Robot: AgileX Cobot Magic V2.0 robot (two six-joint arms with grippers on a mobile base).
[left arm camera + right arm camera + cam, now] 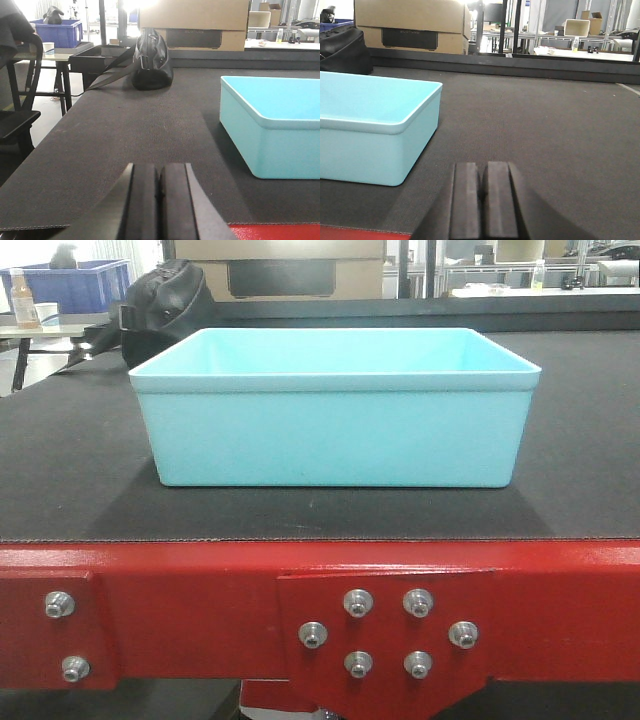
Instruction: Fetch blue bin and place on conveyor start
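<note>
Both grippers, left gripper [159,200] and right gripper [483,200], sit with jaws pressed together, holding nothing, either side of the blue bin [335,410]. It stands flat on the conveyor start [70,480], just beyond the red frame [180,590]. We judge placement finished; withdraw straight back, leaving the bin untouched.

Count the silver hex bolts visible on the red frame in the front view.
8. Six ring the centre plate of the red frame; two sit one above the other at the far left. More may lie outside the picture.

bin [330,430] on belt [70,470], bag [165,305] behind
</note>
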